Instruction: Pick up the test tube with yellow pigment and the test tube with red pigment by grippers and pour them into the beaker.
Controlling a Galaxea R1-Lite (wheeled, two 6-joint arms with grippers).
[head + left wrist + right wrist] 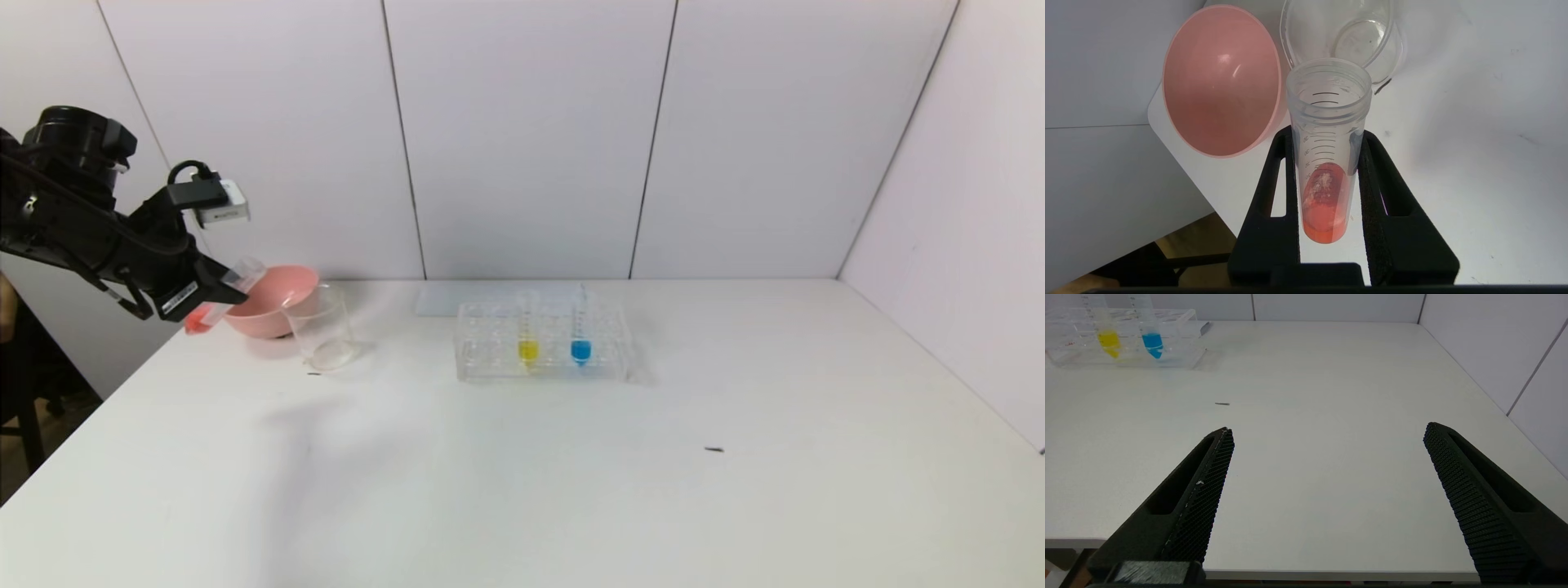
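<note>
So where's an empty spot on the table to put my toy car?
The wide bare stretch in front of the tube rack and to its right is free. The far-left corner is crowded: pink bowl, beaker, and the left hand holding the red tube.

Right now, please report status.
Left gripper shut on red tube, tilted beside beaker. Right gripper open, parked. Yellow tube in rack. Path clear.

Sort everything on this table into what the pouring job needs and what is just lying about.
Job:
- red test tube, held tilted in the left gripper
- yellow test tube, in the rack
- beaker
- right gripper, fingers open, parked

Lying about:
- blue test tube
- pink bowl
- rack
</note>
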